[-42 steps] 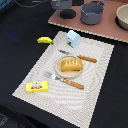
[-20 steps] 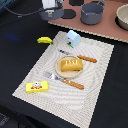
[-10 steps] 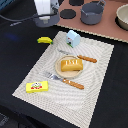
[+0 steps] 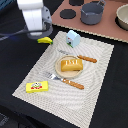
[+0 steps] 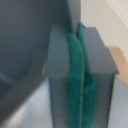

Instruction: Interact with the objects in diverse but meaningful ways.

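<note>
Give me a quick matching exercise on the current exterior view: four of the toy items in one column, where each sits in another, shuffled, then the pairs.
Things:
1. orange-brown bread loaf
2. flat yellow box
3. pale blue carton
4. dark grey pot

Places:
A. on the brown board at the top of the exterior view
B. on the round plate, mid placemat
C. near the placemat's corner closest to the camera, on the exterior view's left
D. at the placemat's far edge, beside the yellow banana

Pairs: 1-B, 2-C, 3-D, 4-A
</note>
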